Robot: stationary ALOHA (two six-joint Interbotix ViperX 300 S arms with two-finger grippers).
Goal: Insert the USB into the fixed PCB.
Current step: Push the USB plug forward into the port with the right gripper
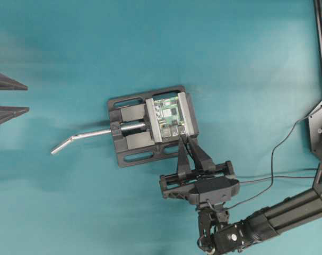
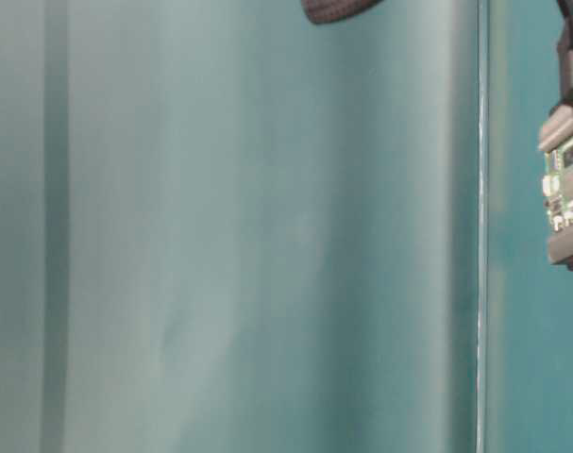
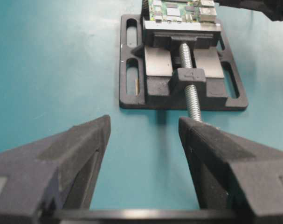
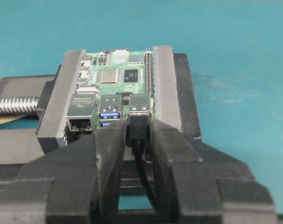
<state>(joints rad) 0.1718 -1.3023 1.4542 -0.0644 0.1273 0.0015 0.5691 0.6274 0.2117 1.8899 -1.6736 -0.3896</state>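
Looking left first, I see my left gripper (image 3: 143,135) with jaws spread wide, holding nothing, well short of the vise (image 3: 183,88). On the right, my right gripper (image 4: 139,140) has jaws pinching the USB (image 4: 139,125) — its plug sits at a port of the fixed PCB (image 4: 114,77), clamped in the vise.
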